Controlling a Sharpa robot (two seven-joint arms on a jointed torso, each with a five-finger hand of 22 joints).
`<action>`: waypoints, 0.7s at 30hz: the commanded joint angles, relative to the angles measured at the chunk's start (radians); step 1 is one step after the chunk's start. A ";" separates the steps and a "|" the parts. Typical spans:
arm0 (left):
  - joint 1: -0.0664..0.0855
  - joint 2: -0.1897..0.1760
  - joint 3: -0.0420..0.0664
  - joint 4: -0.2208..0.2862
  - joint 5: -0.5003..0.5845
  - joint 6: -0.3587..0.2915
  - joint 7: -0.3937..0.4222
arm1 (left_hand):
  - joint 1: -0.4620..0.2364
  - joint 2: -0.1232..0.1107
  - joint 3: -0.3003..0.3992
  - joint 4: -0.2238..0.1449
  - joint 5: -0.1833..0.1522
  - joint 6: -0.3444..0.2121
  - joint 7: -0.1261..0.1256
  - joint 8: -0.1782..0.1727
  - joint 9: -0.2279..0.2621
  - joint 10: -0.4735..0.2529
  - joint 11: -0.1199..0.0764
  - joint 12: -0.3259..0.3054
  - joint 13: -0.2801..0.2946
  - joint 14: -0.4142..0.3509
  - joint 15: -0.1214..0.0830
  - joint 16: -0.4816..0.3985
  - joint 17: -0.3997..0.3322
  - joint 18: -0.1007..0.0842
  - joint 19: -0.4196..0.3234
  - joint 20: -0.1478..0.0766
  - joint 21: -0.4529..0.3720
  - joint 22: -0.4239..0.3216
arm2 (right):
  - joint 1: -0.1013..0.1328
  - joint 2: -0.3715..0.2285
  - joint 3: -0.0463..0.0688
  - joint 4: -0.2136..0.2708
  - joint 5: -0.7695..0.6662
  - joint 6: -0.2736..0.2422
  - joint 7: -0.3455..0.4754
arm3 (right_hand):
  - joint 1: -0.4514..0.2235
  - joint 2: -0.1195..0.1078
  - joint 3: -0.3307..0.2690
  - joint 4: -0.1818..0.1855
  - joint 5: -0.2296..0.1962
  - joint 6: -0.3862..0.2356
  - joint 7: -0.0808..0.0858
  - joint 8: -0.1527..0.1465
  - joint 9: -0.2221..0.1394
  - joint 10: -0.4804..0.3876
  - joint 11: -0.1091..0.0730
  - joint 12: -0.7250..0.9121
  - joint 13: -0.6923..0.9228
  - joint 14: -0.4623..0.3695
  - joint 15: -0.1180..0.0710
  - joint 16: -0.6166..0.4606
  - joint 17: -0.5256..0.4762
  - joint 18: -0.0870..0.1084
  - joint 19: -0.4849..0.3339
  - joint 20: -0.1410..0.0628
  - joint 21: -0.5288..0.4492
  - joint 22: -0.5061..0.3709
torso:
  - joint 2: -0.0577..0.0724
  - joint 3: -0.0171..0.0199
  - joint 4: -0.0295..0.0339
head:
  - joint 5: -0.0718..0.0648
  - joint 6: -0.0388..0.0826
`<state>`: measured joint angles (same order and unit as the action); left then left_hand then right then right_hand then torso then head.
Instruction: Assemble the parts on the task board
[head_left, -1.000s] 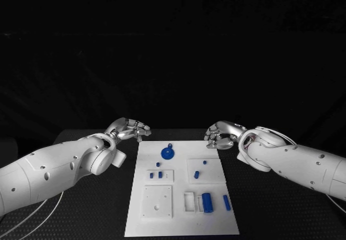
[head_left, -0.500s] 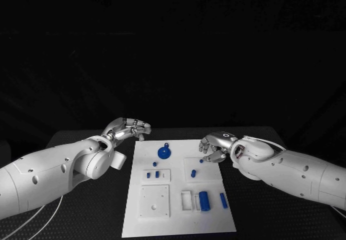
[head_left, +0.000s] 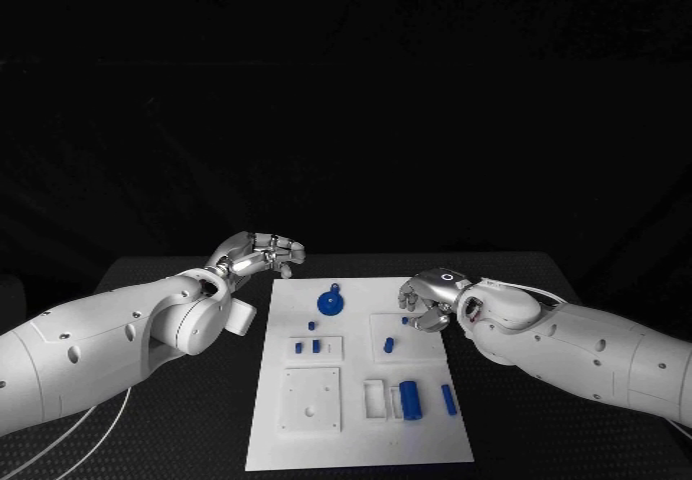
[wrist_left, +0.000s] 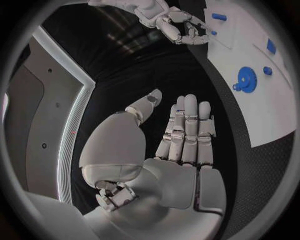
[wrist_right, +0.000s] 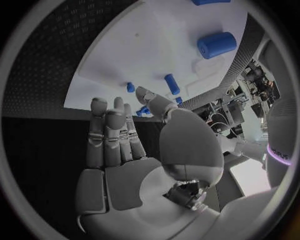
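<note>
Head view: the flat white rectangular task board (head_left: 361, 440) is seen mid-table, small blue plastic parts (head_left: 411, 401) lying on it. Nothing is held by the left hand (head_left: 263, 253) beside its far corner, nor by the right hand (head_left: 430, 298) over its right edge; fingers are loosely apart.

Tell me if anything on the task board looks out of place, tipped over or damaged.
Nothing stands out. The task board lies flat on the table, and the blue parts, such as the round disc and the large cylinder, sit within its edges. No part looks broken or fallen off. The left hand and right hand hold nothing.
</note>
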<state>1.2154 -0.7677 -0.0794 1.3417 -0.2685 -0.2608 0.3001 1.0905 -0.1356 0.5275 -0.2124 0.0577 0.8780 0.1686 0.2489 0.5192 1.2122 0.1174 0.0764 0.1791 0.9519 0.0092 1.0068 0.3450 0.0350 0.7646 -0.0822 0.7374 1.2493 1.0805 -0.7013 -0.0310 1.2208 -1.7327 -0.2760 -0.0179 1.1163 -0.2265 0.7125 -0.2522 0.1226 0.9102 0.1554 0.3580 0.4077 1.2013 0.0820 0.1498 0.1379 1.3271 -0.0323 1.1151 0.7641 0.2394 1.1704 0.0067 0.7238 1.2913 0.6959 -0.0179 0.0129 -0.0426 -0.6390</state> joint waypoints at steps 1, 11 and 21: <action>0.001 0.000 0.001 0.004 0.014 0.011 0.017 | -0.009 0.002 -0.005 -0.002 0.005 -0.009 0.001 0.005 -0.002 -0.007 -0.002 -0.005 -0.001 0.001 0.006 -0.006 0.000 0.004 -0.002 -0.002 -0.006 -0.001 | -0.003 0.004 -0.002 -0.005 -0.061 -0.002 -0.023 | 0.004 -0.006 0.007 0.002 -0.005 0.008 0.002 -0.003 0.001 0.007 -0.001 -0.006 0.001 -0.008 0.000 0.004 -0.002 0.022 0.012 -0.007 0.007 0.001 | 0.000 0.0009 -0.0008 | 0.001 -0.002; 0.001 -0.001 0.001 0.007 0.017 0.010 0.014 | -0.012 0.003 -0.006 -0.001 0.005 -0.010 0.002 0.006 -0.002 -0.008 -0.002 -0.005 -0.002 0.003 0.006 -0.007 0.000 0.005 -0.001 -0.002 -0.007 -0.001 | -0.014 0.023 -0.018 -0.019 -0.071 0.000 -0.019 | 0.012 -0.008 0.042 0.014 -0.032 0.023 -0.005 0.003 0.005 0.019 -0.003 -0.015 0.005 -0.010 -0.001 0.013 -0.007 0.022 0.014 -0.008 0.008 0.005 | 0.000 0.0016 -0.0008 | 0.004 -0.005; 0.001 0.001 0.001 0.005 0.018 0.012 0.014 | -0.013 0.005 -0.006 0.000 0.005 -0.010 0.002 0.007 -0.003 -0.008 -0.002 -0.005 -0.002 0.004 0.006 -0.008 0.001 0.006 0.000 -0.002 -0.008 -0.001 | -0.033 0.045 -0.020 -0.033 -0.079 0.002 -0.019 | 0.017 0.003 0.076 0.023 -0.057 0.051 -0.017 0.013 0.012 0.042 -0.010 -0.014 0.015 -0.011 -0.008 0.024 -0.011 0.022 0.017 -0.011 0.013 0.012 | 0.000 0.0025 -0.0014 | 0.010 -0.009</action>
<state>1.2154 -0.7691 -0.0794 1.3448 -0.2594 -0.2606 0.3012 1.0866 -0.1316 0.5276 -0.2124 0.0577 0.8745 0.1723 0.2489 0.5175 1.2110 0.1162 0.0764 0.1783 0.9545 0.0118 1.0028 0.3450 0.0289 0.7648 -0.0821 0.7339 1.2493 1.0573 -0.6629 -0.0462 1.1893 -1.7892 -0.2912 -0.0392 1.1275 -0.2234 0.7842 -0.2275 0.0697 0.9554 0.1372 0.3679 0.4186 1.2373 0.0711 0.1411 0.1555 1.3264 -0.0382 1.1336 0.7546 0.2353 1.1829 0.0013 0.7318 1.3023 0.6960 -0.0157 0.0119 -0.0343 -0.6468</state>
